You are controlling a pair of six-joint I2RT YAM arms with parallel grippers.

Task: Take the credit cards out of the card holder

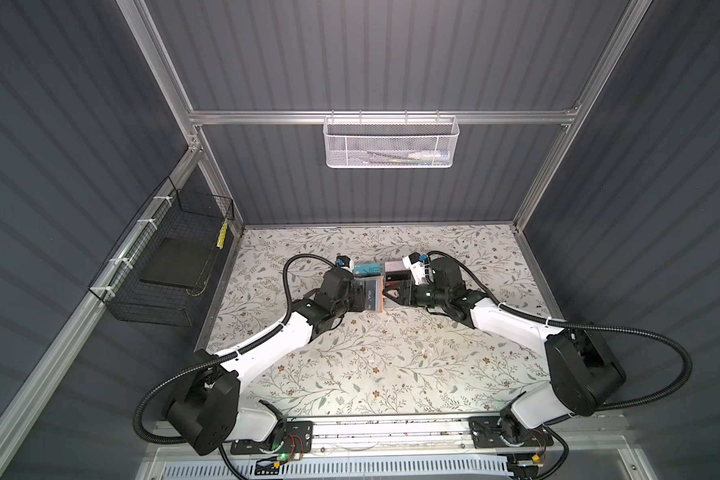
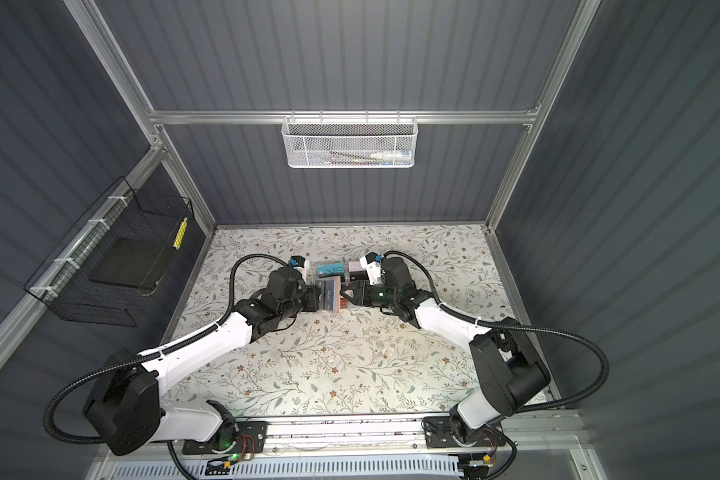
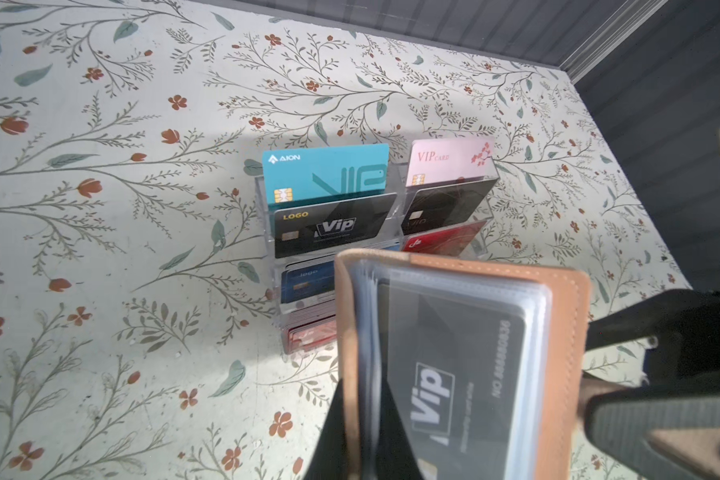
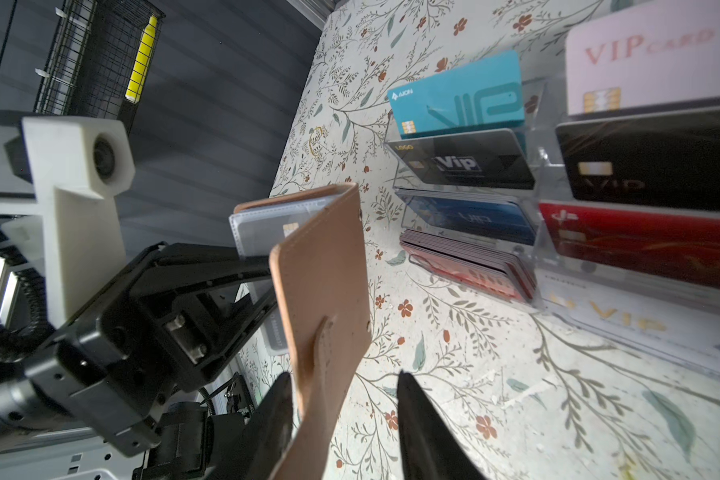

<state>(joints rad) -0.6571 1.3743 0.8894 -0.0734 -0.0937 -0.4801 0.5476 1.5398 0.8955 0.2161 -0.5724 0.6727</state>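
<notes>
We are looking at the holder (image 1: 373,295) (image 2: 329,296) (image 3: 566,316) (image 4: 321,291), which is hanging open in the air above the table (image 1: 391,365), just in front of the rack (image 3: 262,195); its tan cover is facing the right arm and its clear pocket pages are facing the left arm; a black card (image 3: 454,365) is sitting in the uppermost pocket, its white "Vip" lettering showing through the plastic.

The left gripper (image 1: 360,297) (image 2: 314,299) (image 4: 258,282) is clamping the holder by its pages, with its jaws nearly together; the right gripper (image 1: 391,297) (image 2: 347,296) (image 4: 344,407) is reaching in from the opposite side, its jaws standing partly apart and straddling the cover's edge near the strap tab; one finger is lying right beside the cover, though we are not telling whether it is touching, and the other is standing clear of it.

The rack is standing on the table just beyond the holder; it is carrying a teal card (image 3: 325,174) (image 4: 458,95) at the top of one column and a pink card (image 3: 449,162) at the top of the other, with black, blue and red cards leaning in the tiers below.

Farther out, a black wire basket (image 1: 167,266) is hanging on the left wall; a white mesh basket (image 1: 391,141) is hanging from the rear rail.
</notes>
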